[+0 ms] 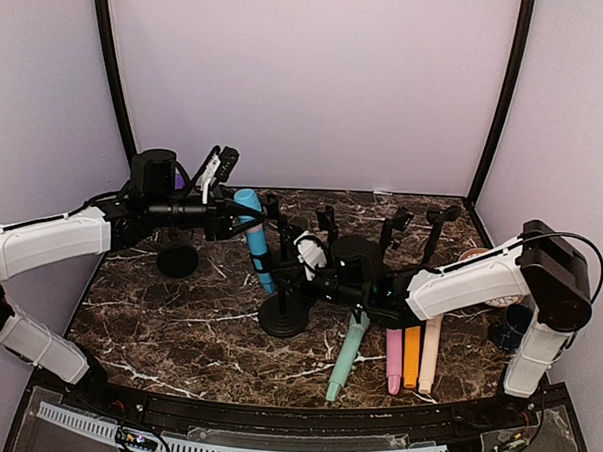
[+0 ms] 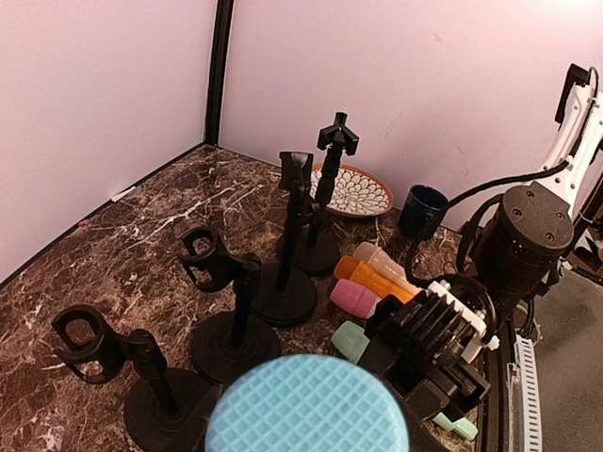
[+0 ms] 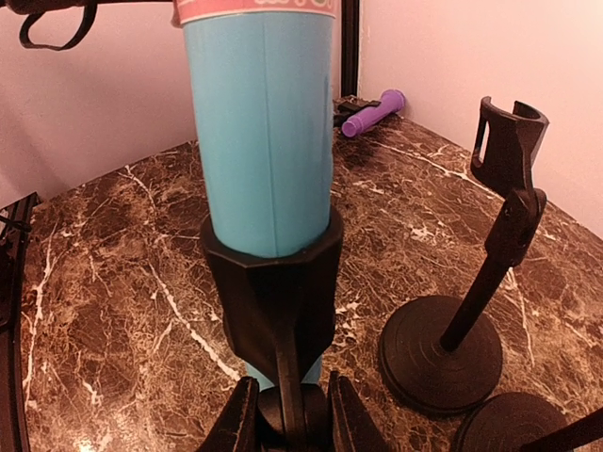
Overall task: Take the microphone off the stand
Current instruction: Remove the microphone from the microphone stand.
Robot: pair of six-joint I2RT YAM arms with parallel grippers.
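Marbled tabletop (image 1: 177,331), blue microphone (image 1: 250,224) in stand (image 1: 283,317)

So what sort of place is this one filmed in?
Probably a lab robot test booth: plain lilac walls with black corner posts, a marble-look tabletop, and microphone stands set out as props.

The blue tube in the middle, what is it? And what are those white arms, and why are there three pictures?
The white arms are two robot arms bolted to a marble table. One picture looks down from above; the other two come from a camera on each wrist. The blue tube is a microphone sitting in a black stand. The right gripper pinches that stand's stem. The left gripper is at the microphone's top; I cannot tell whether it grips yet. The far-left stand holds a purple microphone, the other stands are empty, and four more microphones lie flat near the front.
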